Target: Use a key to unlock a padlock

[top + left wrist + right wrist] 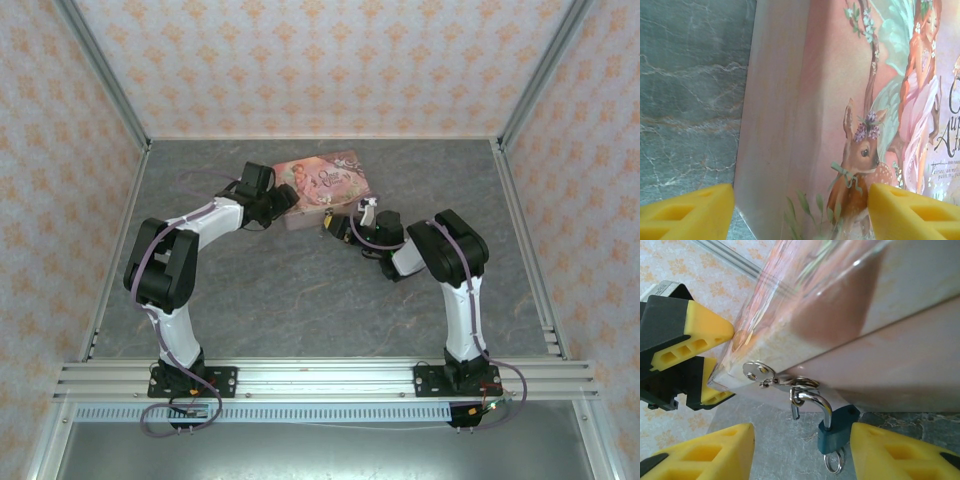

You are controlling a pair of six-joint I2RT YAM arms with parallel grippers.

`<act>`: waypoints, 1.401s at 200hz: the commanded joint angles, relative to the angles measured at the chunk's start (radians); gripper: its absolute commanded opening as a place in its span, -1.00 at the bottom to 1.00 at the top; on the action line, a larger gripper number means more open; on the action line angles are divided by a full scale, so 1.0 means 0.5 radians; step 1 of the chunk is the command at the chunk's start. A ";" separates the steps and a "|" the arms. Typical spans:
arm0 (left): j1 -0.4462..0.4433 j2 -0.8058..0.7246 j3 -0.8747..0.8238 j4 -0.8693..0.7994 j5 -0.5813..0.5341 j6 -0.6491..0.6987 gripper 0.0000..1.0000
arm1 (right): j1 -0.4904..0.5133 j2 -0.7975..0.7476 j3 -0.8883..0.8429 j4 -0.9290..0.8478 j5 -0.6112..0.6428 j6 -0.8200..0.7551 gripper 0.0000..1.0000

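Nearest to you, on the grey marbled table point(300, 300), your right gripper point(802, 436) stands with its yellow jaws apart and nothing held between them. The padlock point(836, 432) hangs in the gap. Its blue-teal body sits just beside the right-hand finger and well clear of the other. The silver shackle point(820, 402) hooks through the metal hasp point(760, 372) on the front of the pink box point(900, 365). At the bottom of the padlock's body you can see a small silvery loop, which looks to be the key point(834, 461). Its blade is out of sight, so you cannot tell how deep it sits. Beyond the padlock the box lies flat on the table with its illustrated lid up, the fawn and fairy picture facing your left wrist camera. Your left gripper point(801, 200) straddles the box's near left corner. One finger lies against the side wall and the other against the lid, and the jaws appear clamped on the box there. From above, the two grippers sit near each other along the box's front edge, with the padlock between them. Farthest back is the patterned wall point(320, 60).
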 commanded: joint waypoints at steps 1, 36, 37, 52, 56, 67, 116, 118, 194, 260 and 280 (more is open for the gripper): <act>-0.035 0.042 -0.087 -0.312 0.021 0.023 0.40 | -0.012 -0.022 0.022 -0.075 -0.029 -0.056 0.07; -0.037 0.037 -0.085 -0.320 0.018 0.024 0.40 | -0.023 -0.036 0.041 -0.074 -0.018 -0.095 0.11; -0.037 0.038 -0.085 -0.320 0.017 0.024 0.40 | -0.022 -0.039 0.041 -0.073 -0.016 -0.097 0.11; -0.036 0.038 -0.084 -0.323 0.016 0.024 0.40 | -0.036 -0.048 0.030 -0.059 -0.012 -0.107 0.11; -0.037 0.038 -0.087 -0.324 0.018 0.025 0.40 | -0.039 -0.050 0.024 -0.048 -0.015 -0.106 0.11; -0.037 0.040 -0.083 -0.324 0.019 0.022 0.40 | -0.046 -0.052 0.014 -0.004 -0.019 -0.099 0.10; -0.037 0.038 -0.073 -0.331 0.019 0.023 0.40 | -0.047 0.004 0.083 0.090 -0.120 -0.004 0.00; -0.037 0.038 -0.073 -0.332 0.020 0.023 0.40 | -0.047 0.008 0.086 0.090 -0.118 -0.002 0.00; -0.037 0.032 -0.075 -0.336 0.016 0.026 0.40 | -0.047 0.065 0.144 0.074 -0.197 0.076 -0.05; -0.037 0.023 -0.076 -0.344 0.006 0.024 0.40 | -0.045 0.086 0.148 0.041 -0.213 0.083 -0.35; -0.037 0.023 -0.076 -0.345 0.009 0.025 0.40 | -0.045 0.081 0.141 0.009 -0.199 0.065 -0.49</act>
